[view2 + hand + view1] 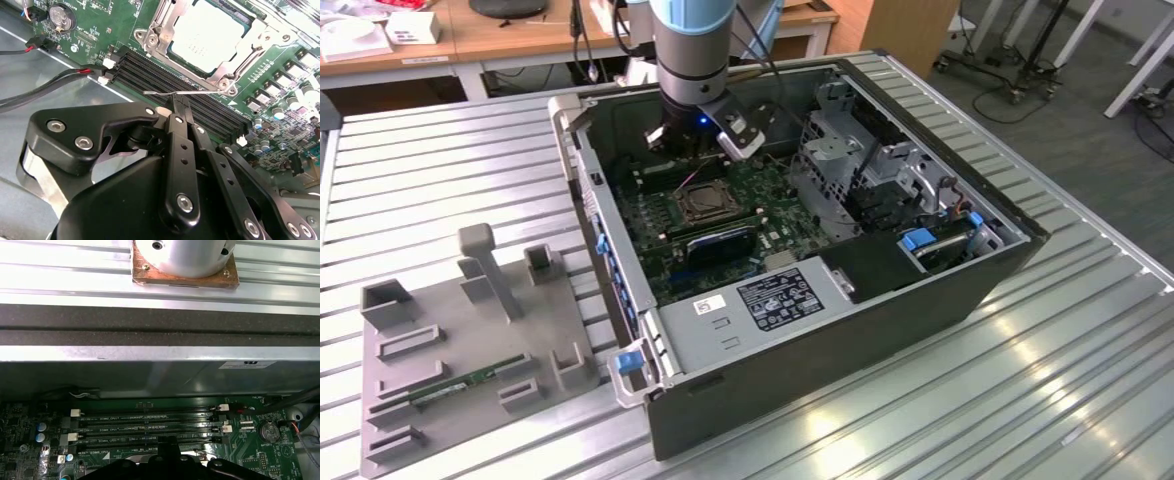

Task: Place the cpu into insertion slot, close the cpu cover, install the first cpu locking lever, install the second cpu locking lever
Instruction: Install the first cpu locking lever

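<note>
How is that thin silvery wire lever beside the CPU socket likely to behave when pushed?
The thin silvery wire locking lever is long and slender, so it probably flexes springily rather than staying rigid. Its smooth round metal could slip off the black gripper, whose jaws look shut beside it. It looks light for its length.

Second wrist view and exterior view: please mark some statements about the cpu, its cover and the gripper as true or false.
1. The cpu sits framed by the cpu cover. True.
2. The cpu cover stands upright, open. False: it lies flat around the cpu.
3. The gripper is shut beside a thin locking lever. True.
4. The computer case rests on a wooden desk. False: it rests on a ribbed metal table.
</note>
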{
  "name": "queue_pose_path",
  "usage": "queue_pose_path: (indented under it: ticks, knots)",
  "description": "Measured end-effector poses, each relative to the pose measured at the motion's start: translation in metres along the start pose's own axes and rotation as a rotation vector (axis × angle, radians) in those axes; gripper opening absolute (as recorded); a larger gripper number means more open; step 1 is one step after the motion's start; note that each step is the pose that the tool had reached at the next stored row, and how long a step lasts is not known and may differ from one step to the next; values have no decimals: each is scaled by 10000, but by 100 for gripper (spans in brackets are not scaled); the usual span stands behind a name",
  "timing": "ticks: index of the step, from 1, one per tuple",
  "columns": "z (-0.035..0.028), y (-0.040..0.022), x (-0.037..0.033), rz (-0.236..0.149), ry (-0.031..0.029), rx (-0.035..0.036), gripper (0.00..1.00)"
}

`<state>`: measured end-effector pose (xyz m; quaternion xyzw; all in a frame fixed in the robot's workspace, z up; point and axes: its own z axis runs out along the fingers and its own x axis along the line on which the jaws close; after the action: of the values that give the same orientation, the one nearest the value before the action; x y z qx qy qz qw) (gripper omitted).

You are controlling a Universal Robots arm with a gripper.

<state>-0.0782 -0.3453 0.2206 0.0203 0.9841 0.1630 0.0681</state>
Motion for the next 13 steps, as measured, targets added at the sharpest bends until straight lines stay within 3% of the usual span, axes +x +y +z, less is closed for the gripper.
queue_pose_path:
  ticks: [13]
  knots:
    - [12, -2, -24, -2, -2, 23, 11]
